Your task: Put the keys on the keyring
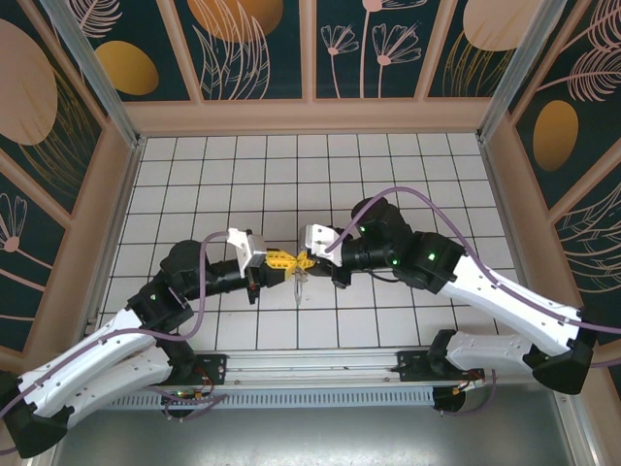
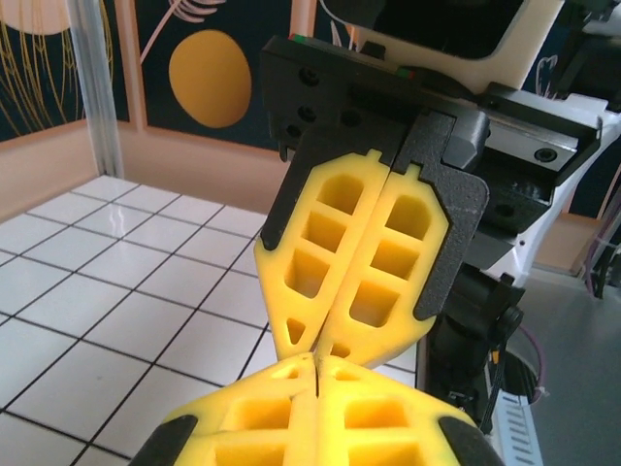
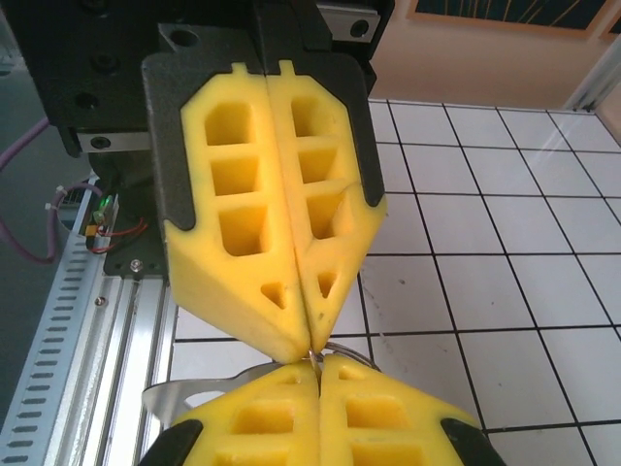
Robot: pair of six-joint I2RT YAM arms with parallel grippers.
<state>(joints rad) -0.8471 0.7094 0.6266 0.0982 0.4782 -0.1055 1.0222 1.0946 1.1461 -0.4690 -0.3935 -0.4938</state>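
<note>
So the keyring (image 3: 342, 349) is right in the middle of the surface (image 1: 388, 184), up in the air where the two sets of fingers meet tip to tip. In the right wrist view you only catch a thin curved bit of wire poking out at that meeting point. There's also a flat silvery piece (image 3: 189, 390) just below and to the left, which looks like a clip or opener. From the top camera, a long metal loop dangles straight down from the same spot, over the white tiles.

The left gripper (image 1: 288, 262) comes in from the left and the right gripper (image 1: 300, 261) from the right, noses basically touching. Both pairs of yellow fingers are pressed fully together, no gap along the seam in either wrist view. Honestly can't tell which one actually has the ring pinched, since the metal disappears right at the junction.

Around that it's just the gridded white surface, an aluminium rail (image 1: 320, 364) along the near edge by the arm bases, and dark floral panels (image 1: 252, 49) boxing it in.
</note>
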